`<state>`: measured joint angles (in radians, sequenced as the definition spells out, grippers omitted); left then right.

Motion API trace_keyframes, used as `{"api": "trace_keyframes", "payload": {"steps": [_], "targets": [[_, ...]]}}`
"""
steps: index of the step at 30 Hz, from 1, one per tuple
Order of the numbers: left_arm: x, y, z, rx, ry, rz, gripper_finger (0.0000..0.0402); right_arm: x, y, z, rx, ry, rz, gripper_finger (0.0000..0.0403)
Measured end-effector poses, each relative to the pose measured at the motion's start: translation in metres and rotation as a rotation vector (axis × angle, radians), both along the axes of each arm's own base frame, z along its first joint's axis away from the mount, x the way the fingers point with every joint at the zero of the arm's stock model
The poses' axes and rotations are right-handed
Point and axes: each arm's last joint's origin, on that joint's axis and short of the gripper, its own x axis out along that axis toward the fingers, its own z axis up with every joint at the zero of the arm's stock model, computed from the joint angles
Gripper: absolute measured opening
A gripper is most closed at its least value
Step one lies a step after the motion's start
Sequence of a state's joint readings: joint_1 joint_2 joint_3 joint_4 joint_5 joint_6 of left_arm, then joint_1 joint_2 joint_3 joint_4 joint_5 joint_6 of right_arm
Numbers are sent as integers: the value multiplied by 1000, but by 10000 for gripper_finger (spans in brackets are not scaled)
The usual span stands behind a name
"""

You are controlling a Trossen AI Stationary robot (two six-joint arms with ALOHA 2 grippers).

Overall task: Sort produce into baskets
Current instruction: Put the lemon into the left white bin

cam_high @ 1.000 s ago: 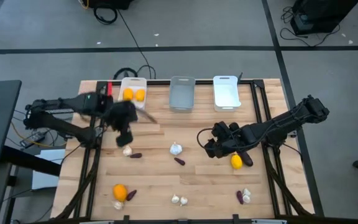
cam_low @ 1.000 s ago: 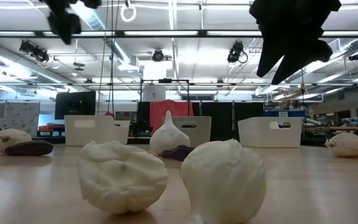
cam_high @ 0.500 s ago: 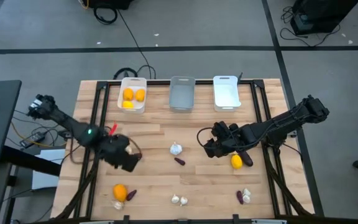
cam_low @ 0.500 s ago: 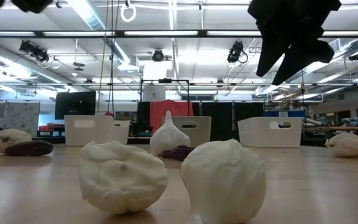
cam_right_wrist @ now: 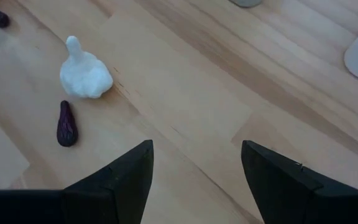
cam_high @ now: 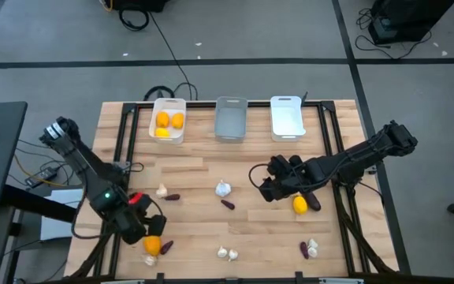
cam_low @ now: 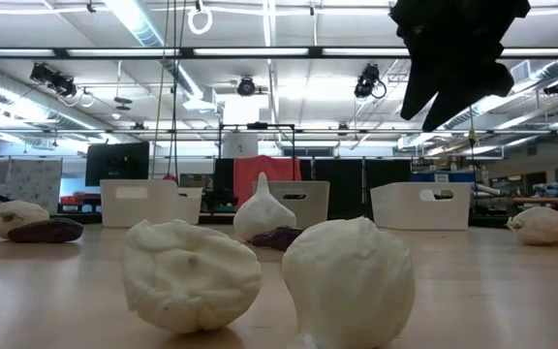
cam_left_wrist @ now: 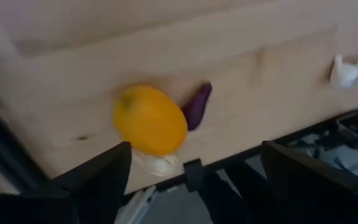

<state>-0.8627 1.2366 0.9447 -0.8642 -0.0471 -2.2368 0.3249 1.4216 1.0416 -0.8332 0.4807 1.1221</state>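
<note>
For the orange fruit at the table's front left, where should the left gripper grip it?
Across its widest middle, coming from above. The orange fruit is round; a garlic bulb and a purple piece crowd two sides. The left gripper is open.

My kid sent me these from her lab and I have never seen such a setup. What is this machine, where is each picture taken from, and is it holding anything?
Two dark robot arms work at a wooden table. One picture looks straight down, one looks level across the tabletop, and two come from cameras on the wrists. The left tool is open over a round orange fruit near the front left corner, holding nothing. The right tool is open too, and empty. Whitish garlic bulbs and small dark purple pieces lie scattered. At the back stand three bins; the left white bin holds orange fruits.
</note>
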Motion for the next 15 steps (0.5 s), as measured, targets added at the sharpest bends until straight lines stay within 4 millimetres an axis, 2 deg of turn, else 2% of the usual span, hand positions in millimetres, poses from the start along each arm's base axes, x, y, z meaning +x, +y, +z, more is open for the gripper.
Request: {"api": "trace_keyframes", "payload": {"steps": [4, 9, 15], "targets": [[6, -9, -23, -38, 9, -13, 377, 1, 0, 0, 5, -6, 1, 254], [4, -12, -51, -17, 140, -21, 370, 1, 1, 0, 11, -7, 5, 254], [5, -13, -64, -11, 178, -17, 361, 1, 1, 0, 29, 0, 13, 254]]}}
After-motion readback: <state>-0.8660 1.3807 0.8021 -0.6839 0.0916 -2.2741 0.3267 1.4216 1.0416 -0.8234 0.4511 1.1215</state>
